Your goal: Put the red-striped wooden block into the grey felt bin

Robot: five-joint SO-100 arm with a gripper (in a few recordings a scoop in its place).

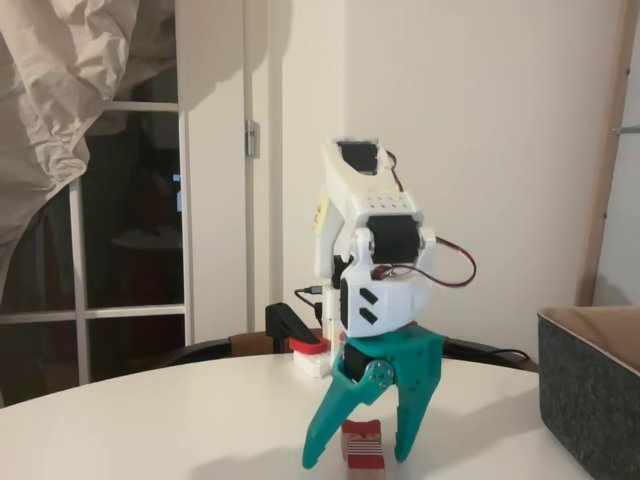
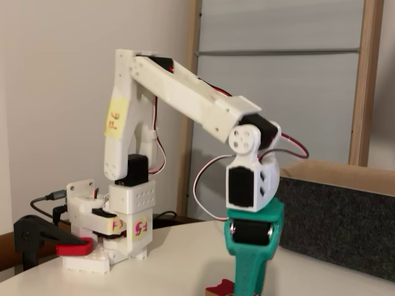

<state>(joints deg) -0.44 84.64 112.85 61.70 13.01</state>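
Observation:
The red-striped wooden block stands on the white table near the front edge, its red and white stripes on the lower half. My teal gripper points down over it, open, with one finger on each side of the block and gaps visible between the fingers and the block. In another fixed view the gripper is seen edge-on and a corner of the block shows at its left foot. The grey felt bin stands at the right edge of the table, also seen behind the arm as a dark wall.
The arm's white base is clamped at the table's far edge with a black and red clamp. The round white table has free room to the left. A glass door and a hanging sheet stand behind it.

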